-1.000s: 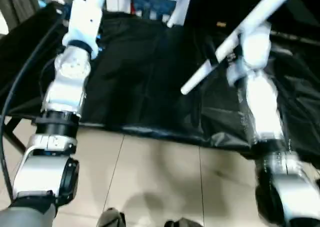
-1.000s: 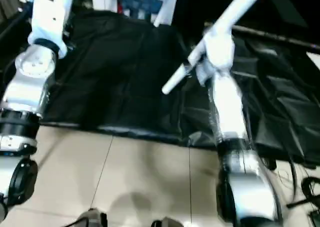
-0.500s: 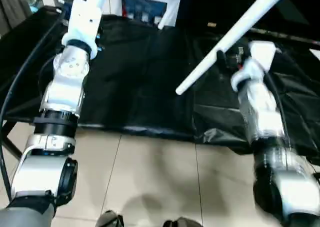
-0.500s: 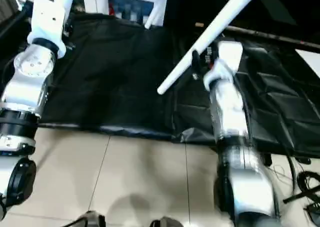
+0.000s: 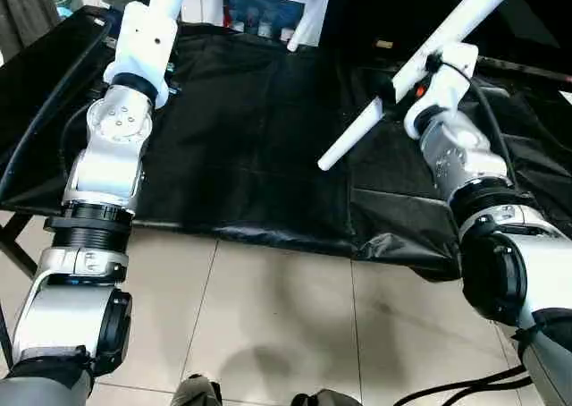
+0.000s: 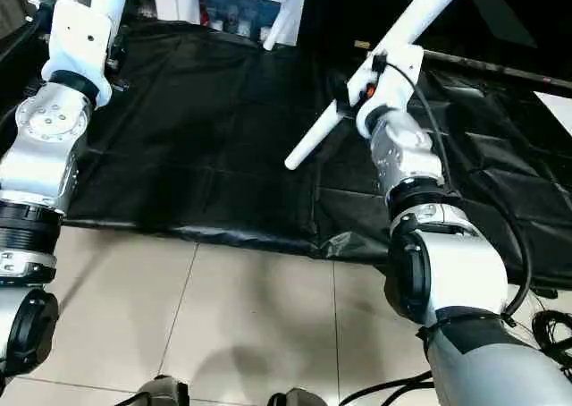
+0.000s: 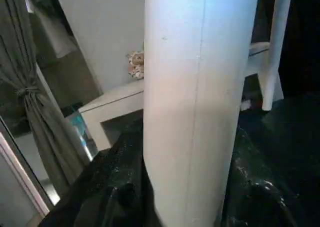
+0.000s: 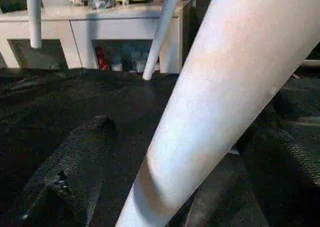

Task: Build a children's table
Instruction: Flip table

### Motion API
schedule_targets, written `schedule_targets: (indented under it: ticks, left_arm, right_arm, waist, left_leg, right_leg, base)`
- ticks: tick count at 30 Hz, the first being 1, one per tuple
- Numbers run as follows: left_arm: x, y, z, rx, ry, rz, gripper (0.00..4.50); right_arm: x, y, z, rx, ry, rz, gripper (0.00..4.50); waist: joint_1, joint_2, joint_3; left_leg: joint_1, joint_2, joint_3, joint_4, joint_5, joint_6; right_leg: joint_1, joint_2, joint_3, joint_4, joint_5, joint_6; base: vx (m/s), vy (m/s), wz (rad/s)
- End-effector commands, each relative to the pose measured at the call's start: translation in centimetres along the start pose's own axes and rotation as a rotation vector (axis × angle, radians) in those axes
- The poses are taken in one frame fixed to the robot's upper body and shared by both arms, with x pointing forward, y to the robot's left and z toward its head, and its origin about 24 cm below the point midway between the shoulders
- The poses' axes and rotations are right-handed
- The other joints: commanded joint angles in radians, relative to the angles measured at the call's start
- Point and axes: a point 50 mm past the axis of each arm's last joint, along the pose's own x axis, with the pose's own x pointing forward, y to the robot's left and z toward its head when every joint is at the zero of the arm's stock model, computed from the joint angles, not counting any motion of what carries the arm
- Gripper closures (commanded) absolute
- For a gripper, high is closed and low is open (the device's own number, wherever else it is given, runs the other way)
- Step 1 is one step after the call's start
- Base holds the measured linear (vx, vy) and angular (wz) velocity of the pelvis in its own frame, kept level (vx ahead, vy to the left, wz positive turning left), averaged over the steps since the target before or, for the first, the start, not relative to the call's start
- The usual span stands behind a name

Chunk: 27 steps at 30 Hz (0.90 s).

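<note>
Over the black-draped bench (image 5: 250,147), each arm reaches up to a white leg (image 5: 393,93), though whether either arm's fingers clamp it I cannot tell.

No lettering, number, brand or sign is legible to me anywhere here. The white cabinet (image 5: 261,11) standing behind the table (image 5: 250,156) holds small items, but they are too small and blurred for me to read any words or figures on them.

Even indoor light, glare on crinkled black table cover (image 5: 268,138), soft shadows on floor tiles (image 5: 268,317), close wrist views blurred
</note>
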Motion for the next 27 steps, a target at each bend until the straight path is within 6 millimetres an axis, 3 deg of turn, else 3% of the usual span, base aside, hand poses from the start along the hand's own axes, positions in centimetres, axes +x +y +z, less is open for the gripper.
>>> schedule_targets:
  ticks: [1, 6, 7, 9, 13, 14, 18, 27]
  left_arm:
    - [0.0, 0.1, 1.2, 0.006, -0.048, -0.007, 2.93]
    - [-0.4, -0.2, 1.1, 0.017, -0.046, -0.036, 2.94]
    - [-0.5, -0.3, 1.1, 0.02, -0.046, -0.042, 2.94]
    - [-0.7, -0.4, 1.1, 0.032, -0.046, -0.058, 2.94]
    - [-1.1, -0.5, 1.1, 0.048, -0.047, -0.087, 2.95]
    - [-1.3, -0.5, 1.0, 0.059, -0.046, -0.101, 2.96]
    - [-1.8, -0.3, 0.9, 0.069, -0.04, -0.111, 2.96]
    - [-2.7, -0.3, 0.1, 0.083, -0.017, -0.115, 2.96]
  right_arm:
    - [0.1, -0.3, 1.3, -0.016, -0.018, -0.006, 0.8]
    - [0.2, -0.8, 2.1, -0.036, -0.011, -0.049, 1.21]
    - [0.2, -0.8, 2.3, -0.036, -0.014, -0.053, 1.26]
    - [0.3, -0.9, 2.7, -0.038, -0.018, -0.061, 1.35]
    - [0.3, -0.9, 3.1, -0.044, -0.023, -0.055, 1.79]
    - [0.3, -0.8, 3.1, -0.052, -0.019, -0.056, 1.91]
    - [0.4, -0.6, 3.0, -0.058, -0.016, -0.052, 2.22]
    - [0.6, 0.0, 3.6, -0.016, -0.047, -0.019, 2.46]
  waist:
    - [-0.001, 0.012, -0.103]
    - [0.002, 0.009, -0.103]
    - [0.002, 0.001, -0.103]
    - [0.003, 0.003, -0.102]
    - [0.002, -0.004, -0.1]
    - [0.001, -0.009, -0.1]
    - [0.001, -0.01, -0.1]
    - [-0.002, -0.025, -0.099]
  left_leg:
    - [0.043, 0.038, -0.007, -0.066, -0.162, -0.027]
    - [0.041, 0.037, -0.007, -0.066, -0.143, -0.03]
    - [0.039, 0.036, -0.006, -0.066, -0.138, -0.027]
    - [0.041, 0.037, -0.006, -0.066, -0.145, -0.028]
    - [0.041, 0.037, -0.007, -0.068, -0.174, -0.043]
    - [0.039, 0.038, -0.007, -0.068, -0.173, -0.044]
    - [0.041, 0.037, -0.007, -0.067, -0.164, -0.046]
    - [0.041, 0.038, -0.008, -0.067, -0.188, -0.062]
  right_leg:
    - [0.056, -0.079, 0.038, -0.063, -0.107, -0.212]
    - [0.055, -0.077, 0.037, -0.059, -0.086, -0.209]
    - [0.056, -0.077, 0.036, -0.058, -0.082, -0.207]
    - [0.053, -0.077, 0.036, -0.059, -0.09, -0.204]
    - [0.051, -0.077, 0.036, -0.062, -0.127, -0.189]
    - [0.051, -0.077, 0.036, -0.062, -0.127, -0.188]
    - [0.05, -0.075, 0.036, -0.06, -0.105, -0.187]
    - [0.046, -0.074, 0.035, -0.061, -0.136, -0.173]
  base:
    - [0.0, 0.0, 0.0]
    - [0.0, 0.0, 0.0]
    - [0.0, 0.0, 0.0]
    - [0.0, 0.0, 0.0]
    - [0.0, 0.0, 0.0]
    - [0.0, 0.0, 0.0]
    - [0.0, 0.0, 0.0]
    - [0.0, 0.0, 0.0]
